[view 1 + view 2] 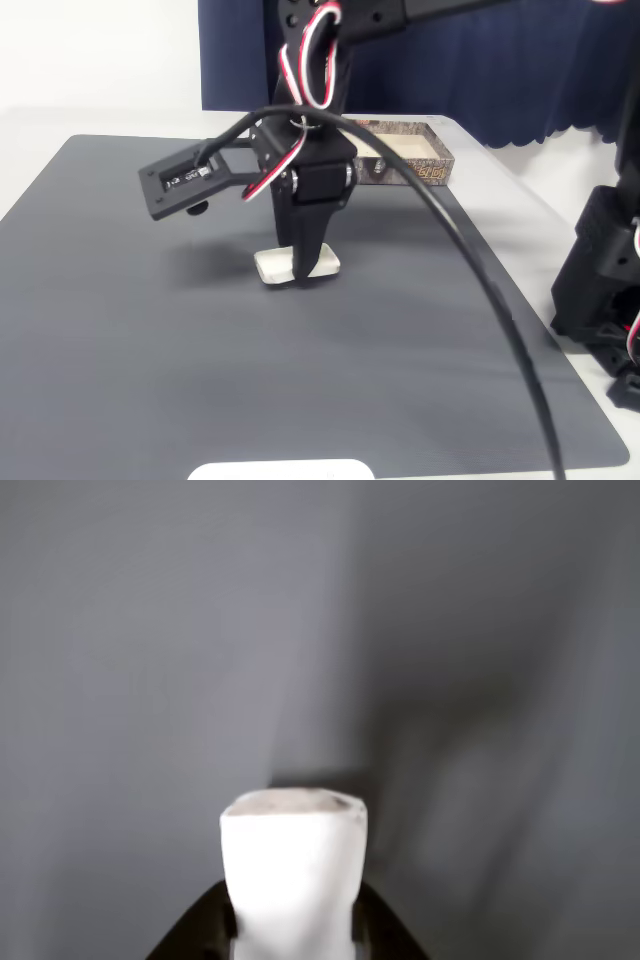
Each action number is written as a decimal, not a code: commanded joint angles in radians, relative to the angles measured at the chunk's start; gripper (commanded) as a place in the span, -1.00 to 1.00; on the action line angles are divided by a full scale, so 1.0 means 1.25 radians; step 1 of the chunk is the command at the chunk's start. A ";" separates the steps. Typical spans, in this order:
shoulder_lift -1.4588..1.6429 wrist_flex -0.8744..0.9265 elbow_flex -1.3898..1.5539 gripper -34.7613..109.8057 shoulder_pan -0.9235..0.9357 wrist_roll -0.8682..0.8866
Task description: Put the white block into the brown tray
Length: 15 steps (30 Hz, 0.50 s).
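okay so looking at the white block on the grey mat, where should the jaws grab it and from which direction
Come straight down from above and pinch the white block across its narrow width, on the two long side edges. It lies flat on the grey mat, so only those thin edges offer opposing faces. The gripper is already down over it, and in the wrist view the block sits between the jaws, probably the right approach.

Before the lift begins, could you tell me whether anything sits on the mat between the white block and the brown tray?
Nothing visible does. In the fixed view the gripper is down on the white block, and the dark mat between it and the brown tray, which lies behind and to the right, is bare. The arm's own body hides the tray's near-left end.
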 commanded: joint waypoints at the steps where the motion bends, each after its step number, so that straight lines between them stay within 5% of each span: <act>1: 0.101 -0.002 0.011 -0.40 0.007 0.013; 15: 0.152 0.042 -0.106 -0.45 0.183 -0.022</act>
